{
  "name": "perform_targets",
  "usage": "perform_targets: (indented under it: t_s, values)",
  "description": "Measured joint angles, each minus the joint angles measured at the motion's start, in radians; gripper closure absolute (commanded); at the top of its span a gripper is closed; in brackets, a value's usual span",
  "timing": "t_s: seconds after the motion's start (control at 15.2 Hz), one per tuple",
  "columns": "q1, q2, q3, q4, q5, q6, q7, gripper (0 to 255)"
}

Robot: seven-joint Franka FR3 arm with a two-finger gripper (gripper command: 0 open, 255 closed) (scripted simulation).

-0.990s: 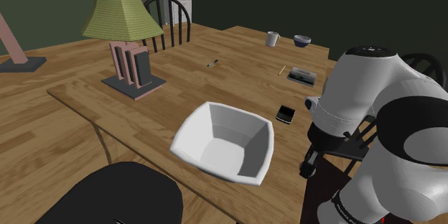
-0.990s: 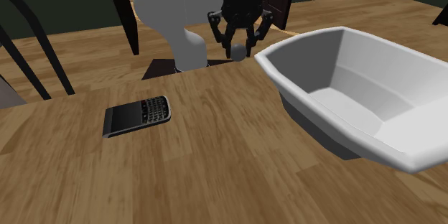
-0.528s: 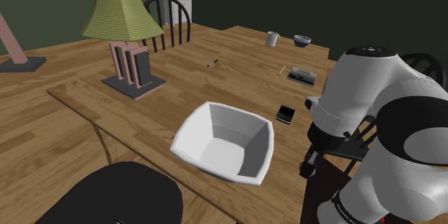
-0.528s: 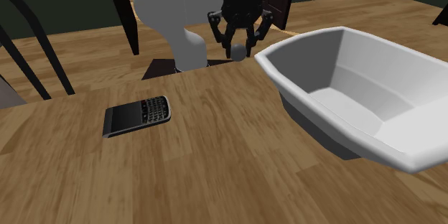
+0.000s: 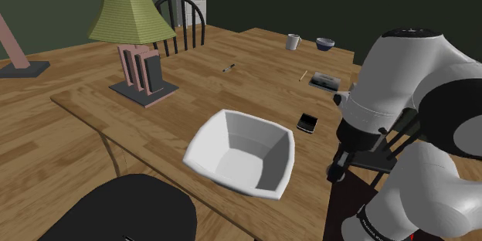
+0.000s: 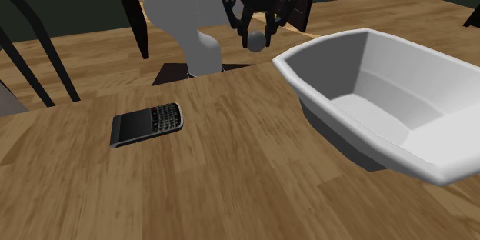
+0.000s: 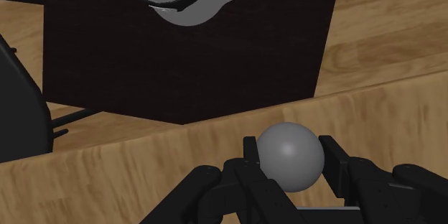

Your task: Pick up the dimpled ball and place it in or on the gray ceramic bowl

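Note:
My gripper is shut on a plain grey ball and holds it in the air just past the table's edge, near the stand. In the wrist view the two black fingers clasp the ball on both sides, with the wooden table edge just beyond the gripper. The bowl is a large squarish one, white outside with grey inner walls, and stands on the table to the second exterior view's right of the gripper. In the shoulder view the bowl stands left of the gripper, which hangs low beside the arm.
A black phone lies on the table between bowl and far edge; it also lies right of the bowl as the phone. A green-shaded lamp, a chair, a cup and small items stand farther back. The dark stand is below the gripper.
The gripper has risen with the ball still clasped in it, and the arm's upper joints have shifted. Bowl and phone have not moved.

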Motion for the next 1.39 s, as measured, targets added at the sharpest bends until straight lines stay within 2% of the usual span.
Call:
perform_targets:
  t_s: [1.39]
  values:
    - [-0.042,0.099,-0.074,0.321,-0.075,-0.221,0.010,255]
